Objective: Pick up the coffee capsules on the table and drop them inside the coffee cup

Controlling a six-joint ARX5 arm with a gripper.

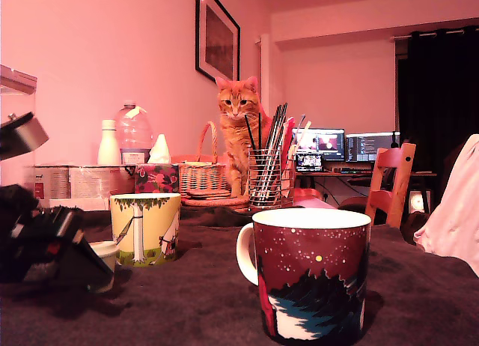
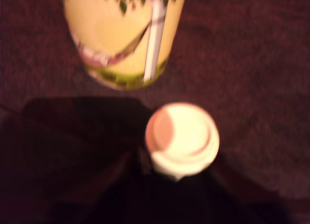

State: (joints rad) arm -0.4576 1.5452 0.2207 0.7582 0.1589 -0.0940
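Black gripper (image 1: 90, 267) low over dark cloth (image 1: 202, 301), at cream capsule (image 2: 181, 139), beside yellow mug (image 1: 145, 228)

Capsule (image 1: 105, 250) sits between gripper (image 1: 90, 267) and mug (image 1: 145, 228).

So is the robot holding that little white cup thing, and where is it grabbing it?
Probably, but it's hard to tell. The cream capsule sits right at the gripper, which seems to close on its lower body, though the fingers are too dark and blurry to be sure.

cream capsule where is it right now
In the exterior view the cream capsule sits low on the left, between the hand and the yellow mug.
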